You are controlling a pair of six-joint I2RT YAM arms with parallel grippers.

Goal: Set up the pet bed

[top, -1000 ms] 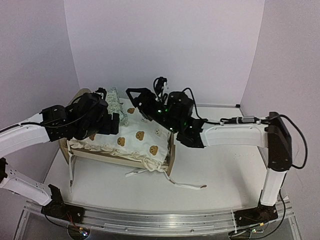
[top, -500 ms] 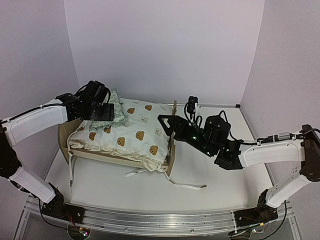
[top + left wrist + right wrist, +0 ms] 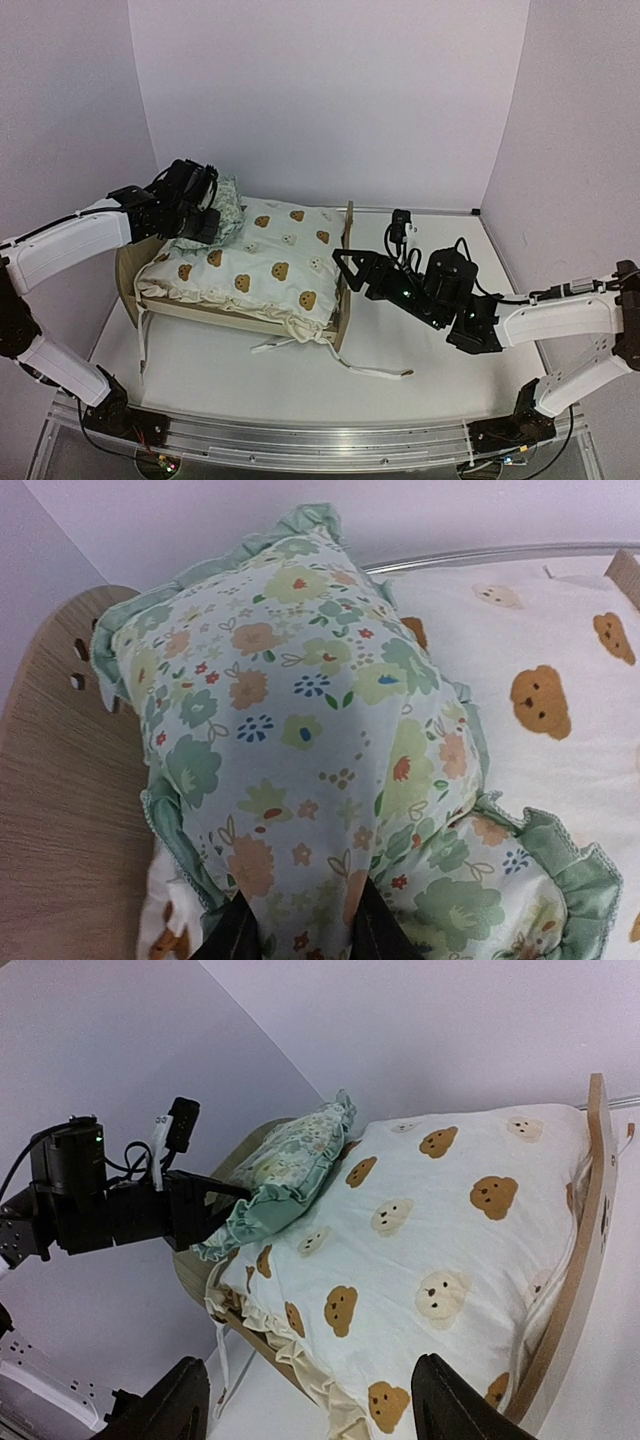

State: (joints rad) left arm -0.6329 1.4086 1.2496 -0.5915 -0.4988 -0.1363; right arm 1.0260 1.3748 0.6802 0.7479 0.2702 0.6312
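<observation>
Top external: the pet bed (image 3: 127, 280) sat left of centre. I judged its plywood light and stiff but easily tipped, and its bedding soft. My left gripper (image 3: 205, 222) hung over the far-left headboard end, and my right gripper (image 3: 352, 272) stood just right of the footboard (image 3: 343, 320).

Left wrist: the jaws pinched the floral pillow (image 3: 300, 730) by its near edge, with the headboard (image 3: 50, 780) to its left.

Right wrist: the jaws gaped wide and empty. The footboard lay ahead to the right, and I reckoned its rim the place to grip.

Pet bed (image 3: 50, 780) matt pale plywood w/ visible grain, quilt (image 3: 440, 1250) soft cloth, pillow (image 3: 300, 730) floral fabric
</observation>
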